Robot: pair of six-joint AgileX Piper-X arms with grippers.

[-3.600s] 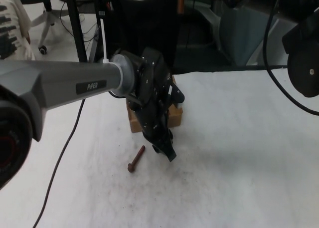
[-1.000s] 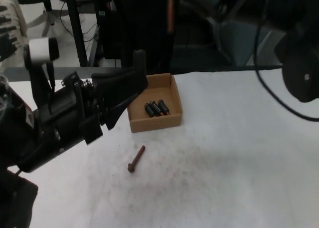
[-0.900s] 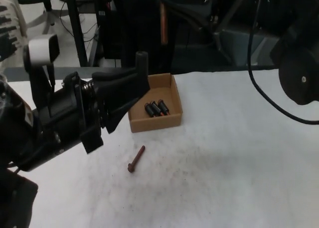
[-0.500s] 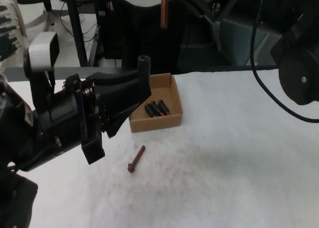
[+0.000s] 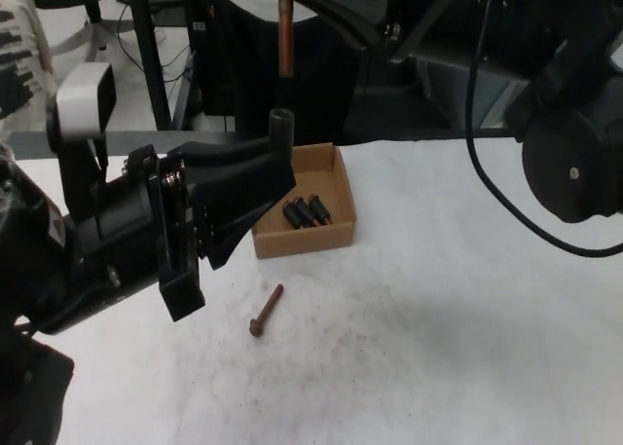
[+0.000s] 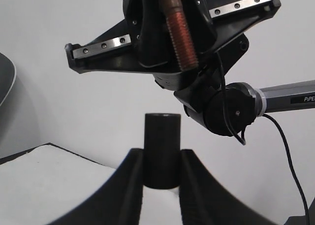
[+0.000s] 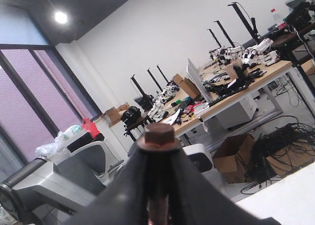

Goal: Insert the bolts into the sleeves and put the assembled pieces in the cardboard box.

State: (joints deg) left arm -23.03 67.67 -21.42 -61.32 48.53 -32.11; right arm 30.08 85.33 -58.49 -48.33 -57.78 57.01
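Note:
My left gripper [image 5: 279, 158] is shut on a black sleeve [image 5: 281, 124], held upright above the bench, left of the cardboard box [image 5: 304, 240]. In the left wrist view the sleeve [image 6: 162, 156] stands between the fingers [image 6: 129, 185], its open end up. My right gripper [image 6: 170, 35] hangs above it, shut on a copper bolt [image 6: 178, 33] whose threaded tip points down at the sleeve, with a gap between them. The bolt [image 5: 285, 36] shows high in the high view, a little above the sleeve. Its hex head [image 7: 158, 136] sits between the right fingers. Three assembled pieces [image 5: 307, 211] lie in the box.
A loose copper bolt [image 5: 265, 310] lies on the white bench cover in front of the box. A black cable [image 5: 506, 172] loops down to the right arm's base [image 5: 574, 167] at the right. The front and right of the bench [image 5: 448, 348] are free.
The right gripper has carried its bolt leftward until it hangs over the sleeve. The left gripper has stayed still with the sleeve; earlier that arm was over the box.

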